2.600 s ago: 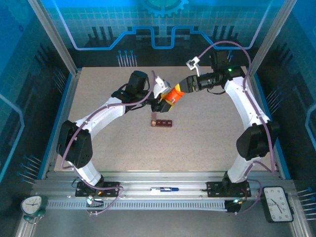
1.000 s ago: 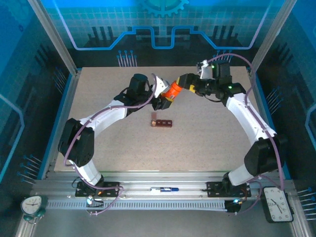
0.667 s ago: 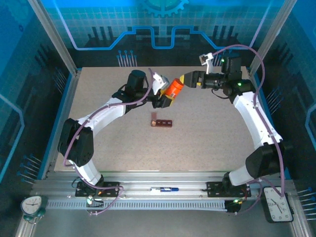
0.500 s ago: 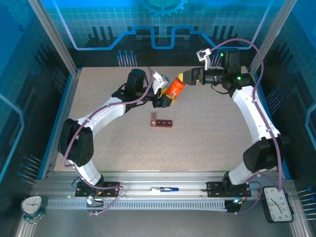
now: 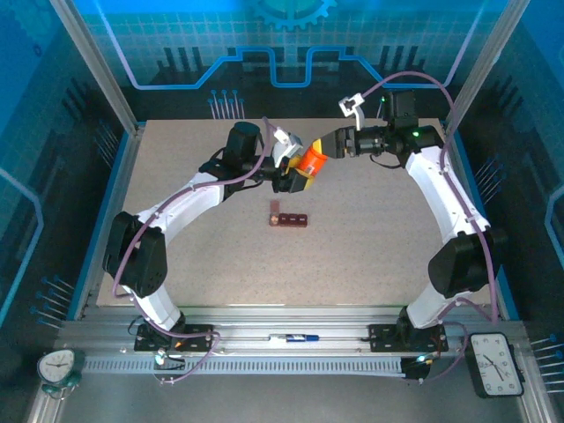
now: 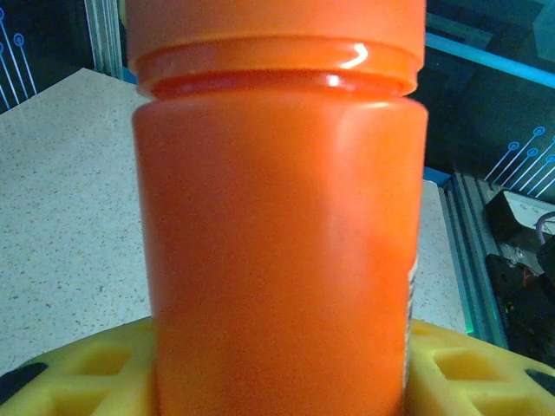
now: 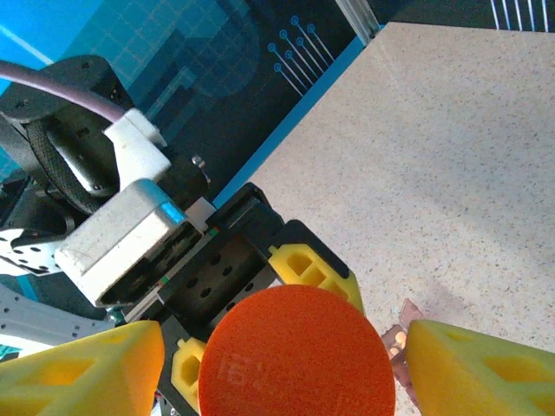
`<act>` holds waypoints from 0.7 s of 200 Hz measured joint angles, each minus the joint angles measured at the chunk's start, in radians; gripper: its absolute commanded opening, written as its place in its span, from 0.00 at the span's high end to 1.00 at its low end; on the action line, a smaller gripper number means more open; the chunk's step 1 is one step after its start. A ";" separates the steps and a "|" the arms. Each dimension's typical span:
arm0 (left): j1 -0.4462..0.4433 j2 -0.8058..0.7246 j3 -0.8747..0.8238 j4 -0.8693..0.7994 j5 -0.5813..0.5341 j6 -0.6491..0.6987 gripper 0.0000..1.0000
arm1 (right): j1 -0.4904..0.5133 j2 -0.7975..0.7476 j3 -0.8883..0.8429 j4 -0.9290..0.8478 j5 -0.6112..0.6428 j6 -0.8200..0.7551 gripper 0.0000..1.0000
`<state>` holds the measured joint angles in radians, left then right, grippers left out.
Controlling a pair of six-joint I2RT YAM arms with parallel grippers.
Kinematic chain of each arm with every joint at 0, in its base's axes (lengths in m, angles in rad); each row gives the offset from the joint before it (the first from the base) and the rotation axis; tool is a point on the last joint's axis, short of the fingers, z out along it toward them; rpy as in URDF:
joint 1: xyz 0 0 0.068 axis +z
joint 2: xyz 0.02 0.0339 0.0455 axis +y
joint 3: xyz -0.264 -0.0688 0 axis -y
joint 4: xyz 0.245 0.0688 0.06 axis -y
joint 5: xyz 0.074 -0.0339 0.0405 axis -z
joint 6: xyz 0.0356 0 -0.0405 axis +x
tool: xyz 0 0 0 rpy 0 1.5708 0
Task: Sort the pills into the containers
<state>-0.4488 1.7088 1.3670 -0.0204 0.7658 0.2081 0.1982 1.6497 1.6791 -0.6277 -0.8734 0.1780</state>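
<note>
An orange pill bottle (image 5: 309,162) hangs tilted above the table's back middle. My left gripper (image 5: 300,179) is shut on its body (image 6: 277,243), with yellow fingers (image 6: 78,373) at both sides. My right gripper (image 5: 331,146) sits at the bottle's orange cap (image 7: 295,351). Its jaws straddle the cap with a small gap on each side, so my right gripper (image 7: 286,373) is open. The containers (image 5: 289,218), a dark red-brown bar of little compartments, lie on the table just in front of the bottle; one end of the containers (image 7: 401,334) peeks past the cap. The pills are hidden.
The speckled table (image 5: 370,247) runs wide in front of and beside the containers. Metal frame posts (image 5: 97,66) and blue walls bound it. A pen (image 5: 295,337) lies on the front rail, and clocks (image 5: 57,366) stand at the near corners.
My right gripper drew back from the bottle, then came in again over the cap with its jaws a little wider. The left gripper kept hold of the bottle, almost still.
</note>
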 measured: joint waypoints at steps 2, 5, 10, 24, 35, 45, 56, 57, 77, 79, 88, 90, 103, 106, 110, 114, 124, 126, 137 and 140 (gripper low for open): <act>0.000 0.000 0.000 0.000 0.000 0.000 1.00 | 0.000 0.000 -0.002 0.001 -0.002 -0.001 0.33; 0.000 0.000 0.000 0.000 0.000 0.000 1.00 | 0.000 0.000 -0.005 0.002 -0.003 -0.002 0.34; 0.000 0.000 0.000 0.000 0.000 0.000 1.00 | 0.000 0.000 -0.008 0.003 -0.005 -0.001 0.35; 0.000 0.000 0.000 0.000 0.000 0.000 1.00 | 0.000 0.000 -0.018 0.008 -0.011 0.002 0.40; 0.000 0.000 0.000 0.000 0.000 0.000 1.00 | 0.001 0.001 -0.021 0.008 -0.012 0.007 0.45; 0.000 0.000 0.000 -0.003 0.003 0.000 1.00 | 0.003 0.002 -0.023 0.012 -0.013 0.006 0.49; 0.000 0.000 0.000 -0.005 0.003 0.000 1.00 | 0.003 0.002 -0.024 0.017 -0.010 0.010 0.54; 0.000 0.000 0.000 -0.006 0.003 0.000 1.00 | 0.003 0.002 -0.024 0.018 -0.010 0.008 0.55; 0.003 0.000 0.001 -0.014 0.007 0.000 1.00 | 0.004 0.002 -0.030 0.028 -0.010 0.019 0.60; 0.003 0.000 0.001 -0.014 0.007 0.000 1.00 | 0.004 0.002 -0.031 0.029 -0.010 0.024 0.61; 0.003 0.000 0.001 -0.020 0.006 0.000 1.00 | 0.004 0.002 -0.039 0.038 -0.010 0.027 0.63; 0.003 0.000 0.001 -0.021 0.006 0.000 1.00 | 0.005 0.002 -0.040 0.039 -0.010 0.029 0.64; 0.005 0.000 0.001 -0.031 0.000 0.000 1.00 | 0.006 0.002 -0.054 0.055 -0.005 0.040 0.65; 0.005 0.000 0.001 -0.034 -0.003 0.000 1.00 | 0.008 0.002 -0.060 0.063 -0.001 0.047 0.65; 0.005 0.000 0.001 -0.037 -0.009 0.001 1.00 | 0.011 0.000 -0.067 0.072 0.005 0.053 0.66; 0.006 0.000 0.001 -0.043 -0.016 0.000 1.00 | 0.013 -0.002 -0.076 0.085 0.012 0.064 0.66; 0.006 0.000 0.001 -0.054 -0.033 0.003 1.00 | 0.021 -0.014 -0.106 0.118 0.041 0.093 0.66; 0.006 0.000 0.001 -0.056 -0.038 0.003 1.00 | 0.023 -0.016 -0.111 0.125 0.048 0.099 0.66; 0.005 0.000 -0.006 -0.058 -0.062 0.008 1.00 | 0.035 -0.036 -0.146 0.167 0.097 0.139 0.66; 0.003 0.000 -0.009 -0.056 -0.070 0.008 1.00 | 0.040 -0.043 -0.157 0.180 0.116 0.153 0.66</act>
<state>-0.4454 1.7088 1.3579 -0.0761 0.6960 0.2161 0.2386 1.6070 1.5219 -0.4477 -0.7578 0.3305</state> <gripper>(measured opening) 0.515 0.441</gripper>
